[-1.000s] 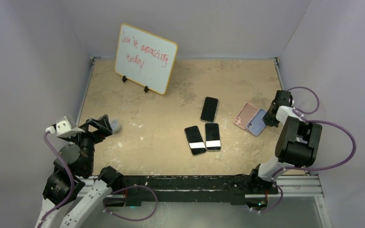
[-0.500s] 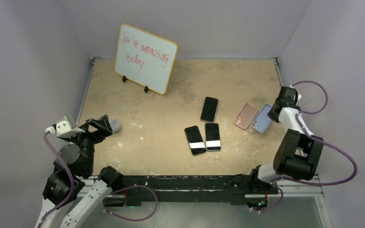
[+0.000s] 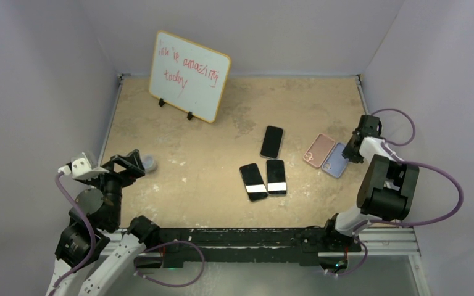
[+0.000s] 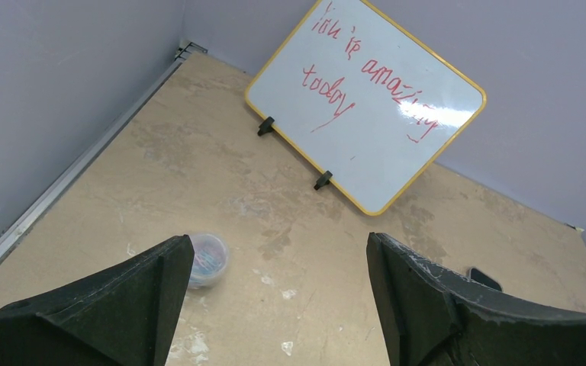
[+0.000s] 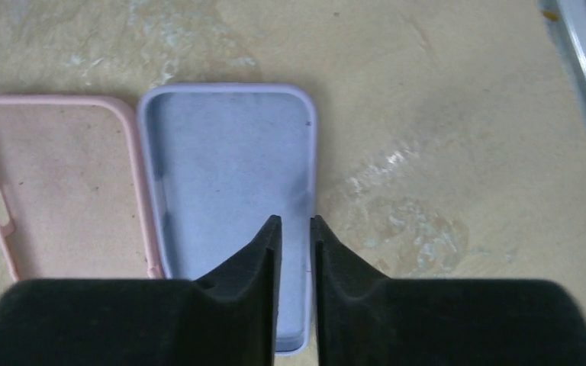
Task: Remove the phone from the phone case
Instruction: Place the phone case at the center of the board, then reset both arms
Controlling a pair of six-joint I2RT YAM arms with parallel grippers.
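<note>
An empty lilac phone case lies hollow side up, right beside an empty pink case. Both also show in the top view, lilac case and pink case. My right gripper hovers over the lilac case's right wall, its jaws a narrow gap apart and wider than the wall. Three bare black phones lie mid-table. My left gripper is wide open and holds nothing, far off at the left.
A whiteboard with red writing stands at the back left. A small clear tub of coloured clips sits just past my left finger. The enclosure's wall and metal rail run close to the right of the cases.
The lilac case, lifted and swung right half a second ago, is back down flat beside the pink case. My right jaws have parted slightly. The left arm has not moved.
</note>
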